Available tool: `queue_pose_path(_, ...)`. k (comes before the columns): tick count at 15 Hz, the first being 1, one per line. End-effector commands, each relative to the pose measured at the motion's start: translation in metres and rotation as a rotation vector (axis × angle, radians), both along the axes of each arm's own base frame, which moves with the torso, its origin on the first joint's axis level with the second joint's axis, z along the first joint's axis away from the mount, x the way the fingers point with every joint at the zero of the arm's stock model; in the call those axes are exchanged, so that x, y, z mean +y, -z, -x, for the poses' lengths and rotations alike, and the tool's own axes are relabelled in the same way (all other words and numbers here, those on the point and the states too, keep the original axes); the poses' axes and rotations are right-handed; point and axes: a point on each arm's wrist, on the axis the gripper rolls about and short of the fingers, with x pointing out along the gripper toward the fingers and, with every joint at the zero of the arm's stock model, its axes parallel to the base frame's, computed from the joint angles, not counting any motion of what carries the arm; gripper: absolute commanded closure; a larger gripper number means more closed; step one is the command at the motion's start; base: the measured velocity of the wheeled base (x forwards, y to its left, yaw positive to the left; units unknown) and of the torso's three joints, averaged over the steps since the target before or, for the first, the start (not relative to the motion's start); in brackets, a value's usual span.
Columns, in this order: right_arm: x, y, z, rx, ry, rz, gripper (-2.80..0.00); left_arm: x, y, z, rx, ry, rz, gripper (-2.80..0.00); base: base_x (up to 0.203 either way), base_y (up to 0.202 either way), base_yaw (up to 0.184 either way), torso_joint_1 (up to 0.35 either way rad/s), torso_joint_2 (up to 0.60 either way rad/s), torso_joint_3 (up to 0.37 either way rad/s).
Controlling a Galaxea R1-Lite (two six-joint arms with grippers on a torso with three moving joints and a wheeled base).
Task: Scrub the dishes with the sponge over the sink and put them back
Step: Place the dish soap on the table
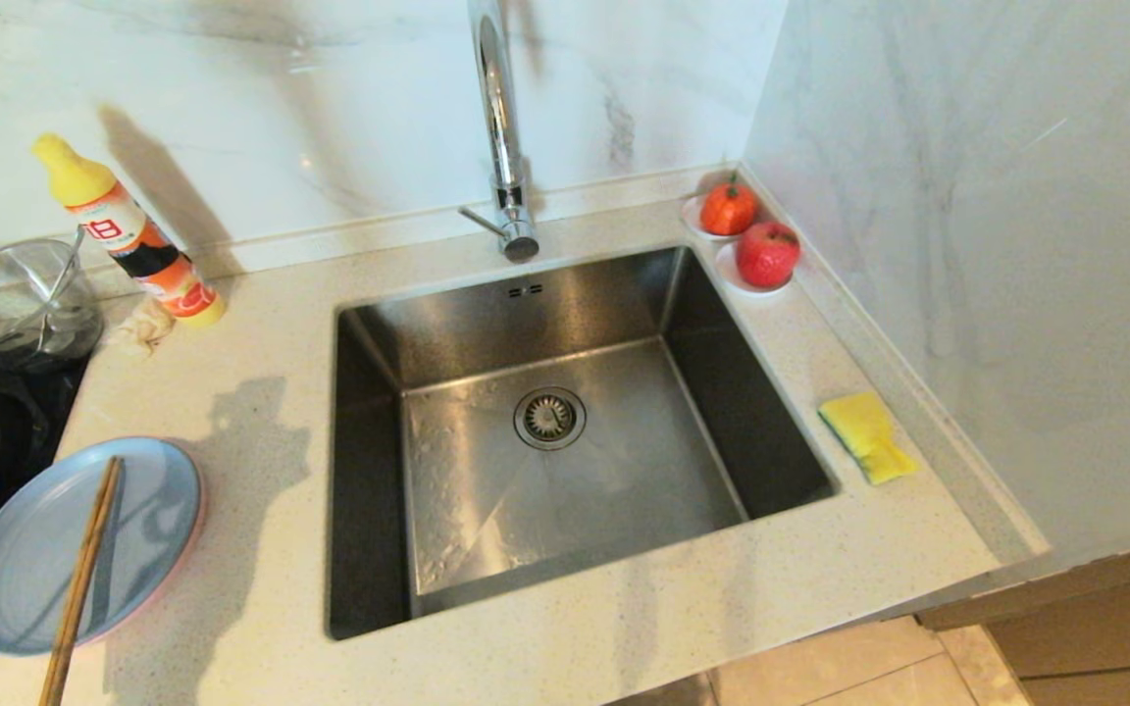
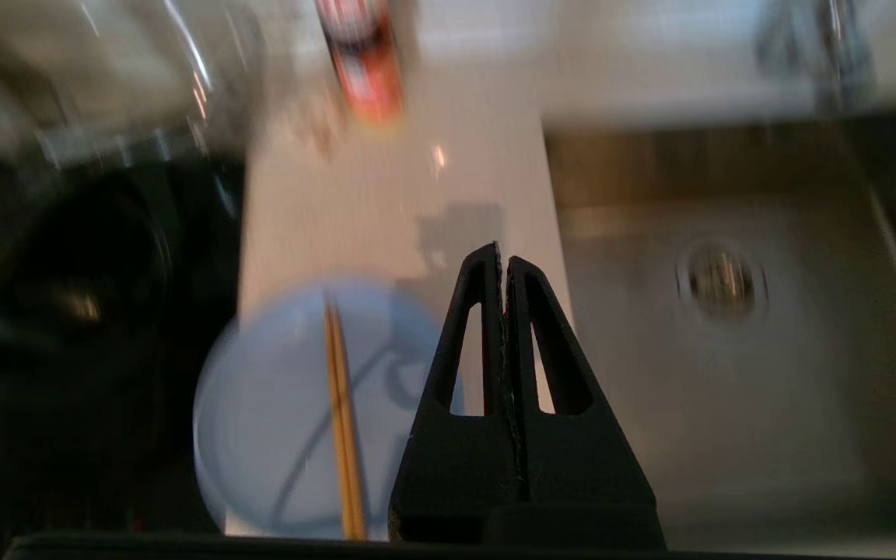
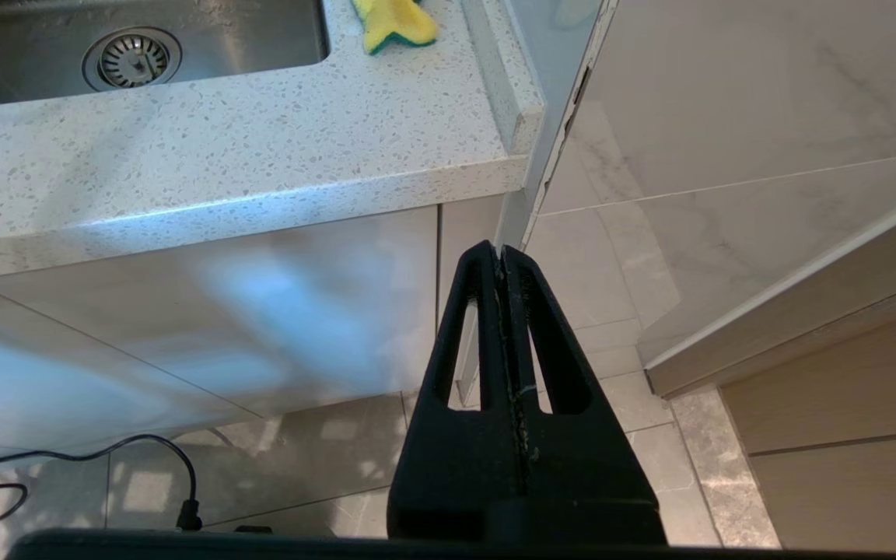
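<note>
The blue plate sits stacked on the pink one on the worktop left of the sink with chopsticks across it—my left gripper, jaws pressed together, could send them rolling while grabbing—the sponge waits on the right, the right gripper also closed.

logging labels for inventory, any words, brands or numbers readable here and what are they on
Bottle, left of the sink: printed label with large characters, none clear enough to read; in the left wrist view it is blurred.
Plate, sponge, faucet: no text visible.
</note>
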Motion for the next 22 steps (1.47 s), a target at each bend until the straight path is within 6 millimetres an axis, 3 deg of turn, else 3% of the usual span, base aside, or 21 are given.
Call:
queue_pose_path(1,0.0,0.0,0.0,0.001,0.0,0.0,0.0,-0.002,0.049,0.055,-0.01,0.04,-0.005,0.0,0.0,0.0,0.0,0.0,0.0,0.0)
queue_pose_path(4,0.0,0.0,0.0,0.001,0.0,0.0,0.0,-0.003,0.101,0.079,0.024,0.073,-0.006,0.0,0.0,0.0,0.0,0.0,0.0,0.0)
queue_pose_path(9,0.0,0.0,0.0,0.001,0.0,0.0,0.0,-0.004,0.173,0.094,0.07,0.088,0.0,0.0,0.0,0.0,0.0,0.0,0.0,0.0)
queue_pose_path(16,0.0,0.0,0.0,0.001,0.0,0.0,0.0,-0.003,0.217,0.106,0.048,0.062,0.044,0.0,0.0,0.0,0.0,0.0,0.0,0.0)
queue_pose_path(22,0.0,0.0,0.0,0.001,0.0,0.001,0.0,-0.003,0.217,0.105,0.05,0.061,0.039,0.0,0.0,0.0,0.0,0.0,0.0,0.0)
